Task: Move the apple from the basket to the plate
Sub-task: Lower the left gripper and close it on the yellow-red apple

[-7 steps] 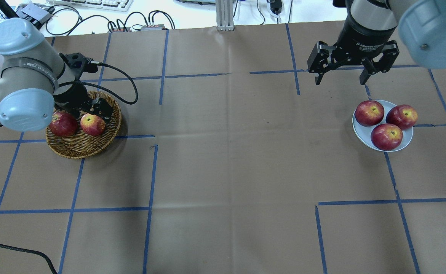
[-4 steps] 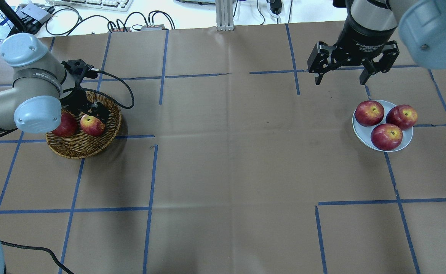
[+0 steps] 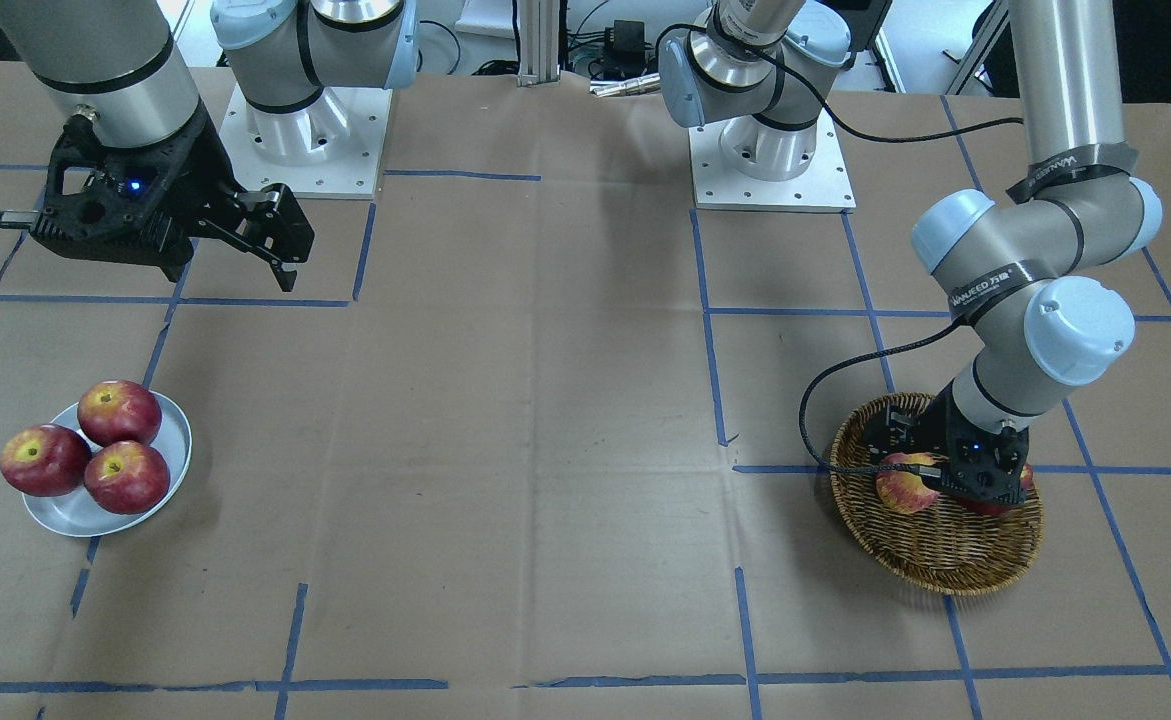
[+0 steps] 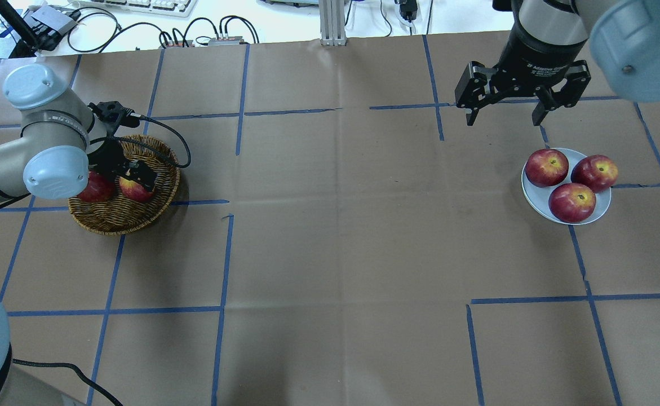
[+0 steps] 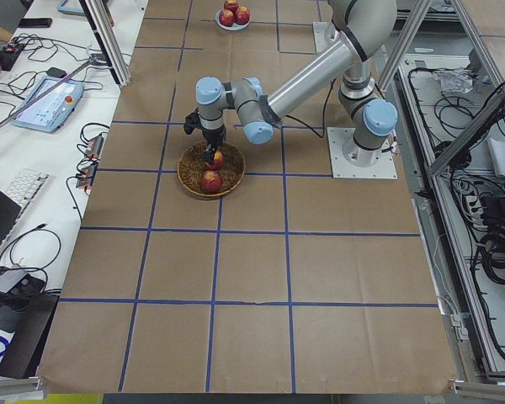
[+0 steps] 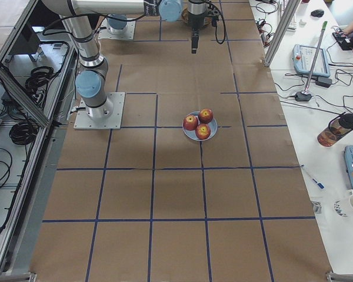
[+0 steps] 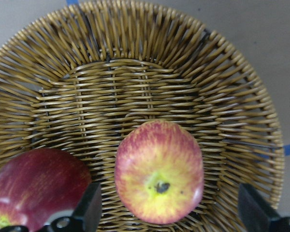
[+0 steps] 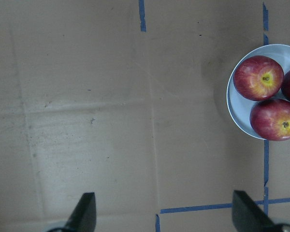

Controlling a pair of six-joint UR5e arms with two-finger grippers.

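Note:
The pale yellow-red apple (image 7: 159, 171) lies in the wicker basket (image 4: 121, 219) on the table's left, also seen in the overhead view (image 4: 134, 190) and the front view (image 3: 898, 492). My left gripper (image 7: 169, 215) is open and just above the basket, with its fingers still higher than this apple; in the overhead view (image 4: 131, 179) it covers part of the apple. The pale plate (image 4: 537, 198) at the right holds three red apples. My right gripper (image 4: 504, 115) is open and empty, hovering behind the plate.
A dark red apple (image 7: 38, 186) lies in the basket right beside the pale one, below my left finger. The left wrist cable (image 4: 166, 132) loops over the basket's far rim. Three apples (image 4: 572, 202) fill most of the plate. Blue tape lines cross the brown table.
My left arm has come down towards the basket, and the open gripper is still above the pale apple. The right arm and the apples on the plate have not moved.

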